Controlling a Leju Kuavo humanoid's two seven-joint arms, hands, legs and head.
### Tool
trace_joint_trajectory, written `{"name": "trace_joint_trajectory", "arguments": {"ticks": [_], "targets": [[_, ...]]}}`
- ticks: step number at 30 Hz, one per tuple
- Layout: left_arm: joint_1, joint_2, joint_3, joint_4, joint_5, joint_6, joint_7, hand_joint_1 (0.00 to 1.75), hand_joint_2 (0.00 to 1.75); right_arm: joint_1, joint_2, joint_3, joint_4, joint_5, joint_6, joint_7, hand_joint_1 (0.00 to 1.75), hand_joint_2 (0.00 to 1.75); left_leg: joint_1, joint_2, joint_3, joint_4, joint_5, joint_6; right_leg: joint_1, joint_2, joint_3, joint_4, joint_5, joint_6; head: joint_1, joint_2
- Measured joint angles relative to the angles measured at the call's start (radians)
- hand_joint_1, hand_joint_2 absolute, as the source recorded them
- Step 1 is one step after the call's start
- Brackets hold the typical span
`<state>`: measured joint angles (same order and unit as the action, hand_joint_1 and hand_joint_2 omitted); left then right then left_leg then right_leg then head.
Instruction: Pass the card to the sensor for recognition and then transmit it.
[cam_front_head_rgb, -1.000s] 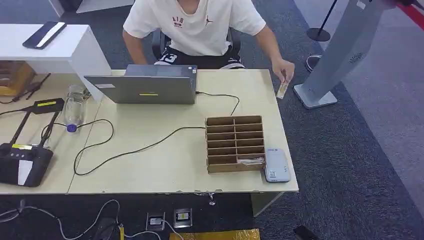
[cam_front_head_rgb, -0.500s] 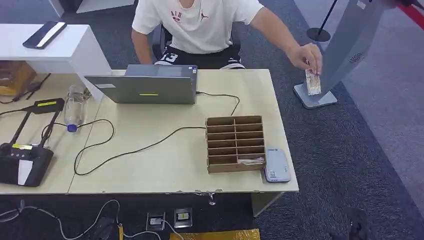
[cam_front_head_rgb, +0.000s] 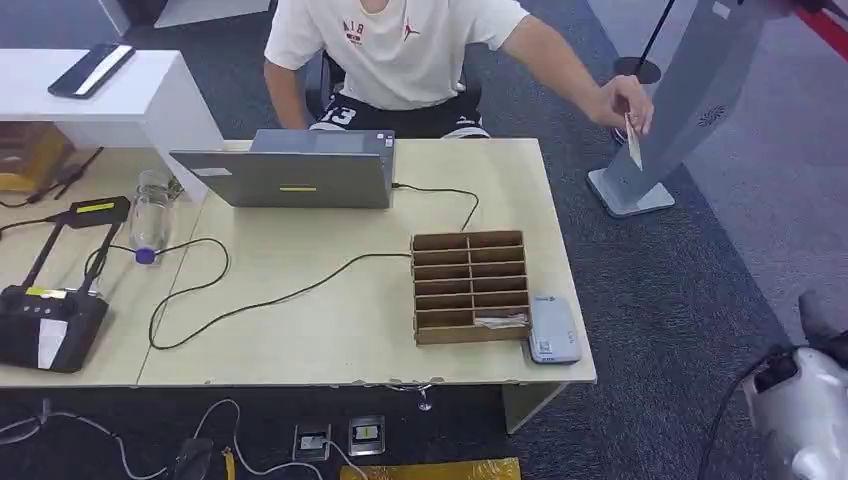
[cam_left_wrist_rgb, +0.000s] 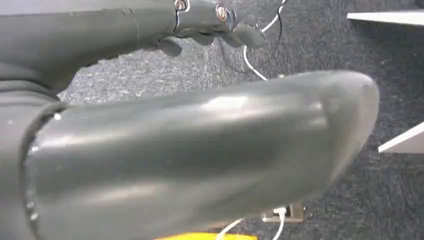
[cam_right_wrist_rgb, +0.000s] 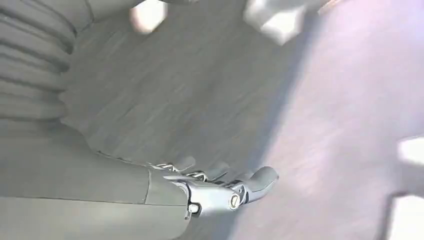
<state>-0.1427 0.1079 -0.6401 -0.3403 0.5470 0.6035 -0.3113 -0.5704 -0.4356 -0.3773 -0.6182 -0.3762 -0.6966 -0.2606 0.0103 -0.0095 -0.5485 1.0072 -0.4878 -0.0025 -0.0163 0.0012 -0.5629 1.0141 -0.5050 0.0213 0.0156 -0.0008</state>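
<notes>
Head view: a person's hand (cam_front_head_rgb: 622, 101) holds the card (cam_front_head_rgb: 634, 148) off the table (cam_front_head_rgb: 340, 330), far side from the card reader (cam_front_head_rgb: 553, 330). Left wrist: left hand (cam_left_wrist_rgb: 200, 150) empty, fingers apart. Right wrist: right hand (cam_right_wrist_rgb: 220, 187) the same.

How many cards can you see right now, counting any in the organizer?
2. One card is held by the person's hand off the table's right side, near the grey stand. Another card lies in the cardboard organizer's nearest right slot. Other slots may hide more.
</notes>
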Motion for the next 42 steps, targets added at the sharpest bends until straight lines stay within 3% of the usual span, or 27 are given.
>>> {"name": "trace_joint_trajectory", "arguments": {"ticks": [5,10,12,19,20,21,24,26,31,42], "targets": [[0.004,-0.011,0.022,0.000,0.001,0.002,-0.006,0.00,0.00,-0.127,0.001,0.000,-0.120,-0.037,0.000,-0.030,0.00,1.75,0.000,-0.005,-0.001,0.000,0.001,0.000,0.000,-0.004,0.001,0.000,0.000,0.000,-0.001,0.000],[0.004,-0.012,0.022,0.000,0.001,0.002,-0.005,0.00,0.00,-0.137,0.002,0.000,-0.140,-0.038,0.001,-0.029,0.00,1.75,0.000,-0.006,-0.001,0.000,0.001,0.000,0.000,-0.005,0.001,0.000,0.000,0.000,0.000,0.000],[0.004,-0.016,0.034,0.000,0.002,0.005,-0.008,0.00,0.00,-0.170,0.019,0.012,-0.250,-0.030,0.003,-0.020,0.00,1.75,0.000,-0.006,-0.001,0.000,0.001,0.000,0.000,-0.005,0.001,0.000,0.000,0.000,0.000,0.000],[0.004,-0.019,0.039,0.000,-0.002,0.006,-0.013,0.00,0.00,-0.173,0.026,0.028,-0.299,-0.029,0.005,-0.018,0.00,1.75,0.000,-0.006,-0.002,0.000,0.001,0.000,0.000,-0.006,0.001,0.000,0.000,0.000,0.000,0.000],[0.003,-0.022,0.039,0.000,-0.046,0.012,-0.037,0.00,0.00,-0.179,0.031,0.135,-0.436,0.110,0.165,-0.038,0.00,1.75,0.000,-0.005,-0.001,0.000,0.001,0.000,0.000,-0.004,0.000,0.000,0.000,0.000,-0.001,0.000],[0.002,-0.023,0.039,0.000,-0.066,0.013,-0.049,0.00,0.00,-0.181,0.031,0.175,-0.477,0.224,0.265,-0.030,0.00,1.75,0.001,-0.006,-0.001,0.000,0.001,0.000,0.001,-0.004,0.000,0.000,0.000,0.000,0.000,0.000],[-0.001,-0.024,0.039,0.002,-0.099,0.013,-0.059,0.00,0.00,-0.172,0.029,0.223,-0.518,0.436,0.395,-0.015,0.00,1.75,0.001,-0.006,-0.001,0.000,0.002,0.000,0.001,-0.005,0.000,0.000,0.000,0.000,0.000,0.000],[-0.012,-0.024,0.038,0.004,-0.122,0.013,-0.059,0.00,0.00,-0.162,0.025,0.286,-0.565,0.651,0.486,-0.009,0.00,1.75,0.001,-0.006,-0.001,0.000,0.002,0.000,0.001,-0.004,0.000,0.000,0.000,0.000,-0.001,0.000],[-0.033,-0.025,0.038,0.005,-0.143,0.010,-0.059,0.00,0.00,-0.139,0.026,0.388,-0.632,0.829,0.561,0.007,0.00,1.75,0.001,-0.006,-0.001,0.000,0.002,0.000,0.001,-0.004,0.000,0.000,0.000,0.000,0.000,0.000],[-0.048,-0.025,0.038,0.010,-0.147,0.005,-0.059,0.00,0.00,-0.120,0.032,0.539,-0.672,0.937,0.581,0.015,0.00,1.75,0.001,-0.006,-0.002,0.000,0.002,0.000,0.001,-0.005,-0.001,0.000,0.000,0.000,0.000,0.000]]}}
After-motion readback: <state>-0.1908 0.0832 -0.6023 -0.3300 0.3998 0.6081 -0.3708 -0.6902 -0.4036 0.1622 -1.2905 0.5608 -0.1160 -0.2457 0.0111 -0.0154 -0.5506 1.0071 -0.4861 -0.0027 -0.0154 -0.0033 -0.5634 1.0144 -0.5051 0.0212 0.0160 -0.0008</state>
